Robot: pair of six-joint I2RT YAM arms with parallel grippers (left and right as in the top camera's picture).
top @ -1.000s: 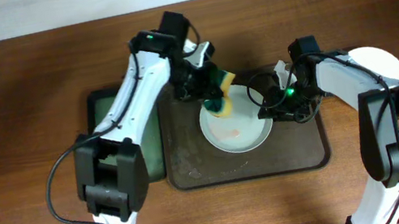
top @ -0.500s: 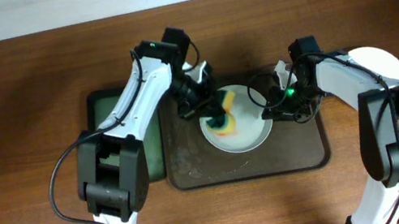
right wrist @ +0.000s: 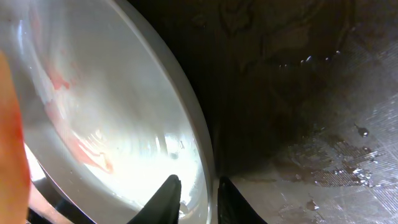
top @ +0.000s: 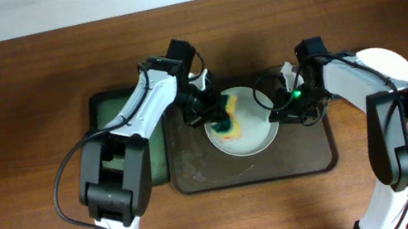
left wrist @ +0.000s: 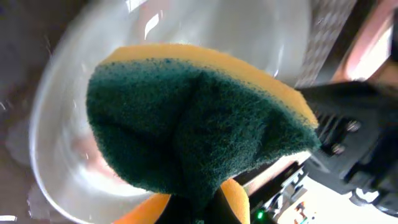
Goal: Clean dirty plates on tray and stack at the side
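Right wrist: plate [right wrist: 112, 93] rim inside right pincer [right wrist: 198, 200], grasped; left pincer [top: 214, 108] clenches sponge [left wrist: 199, 124].

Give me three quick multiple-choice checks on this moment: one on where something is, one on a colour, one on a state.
1. Where does the white plate under the sponge sit? A on the brown tray B on a cloth C in a sink
2. What colour is the sponge's scrubbing face? A red B dark green C white
3. What state is the white plate's surface in? A wiped clean B cracked C smeared red
Answers: 1 A, the overhead view shows the tray's rim all round it. 2 B, the left wrist view shows a dark green pad over yellow foam. 3 C, the right wrist view shows red streaks inside the rim.
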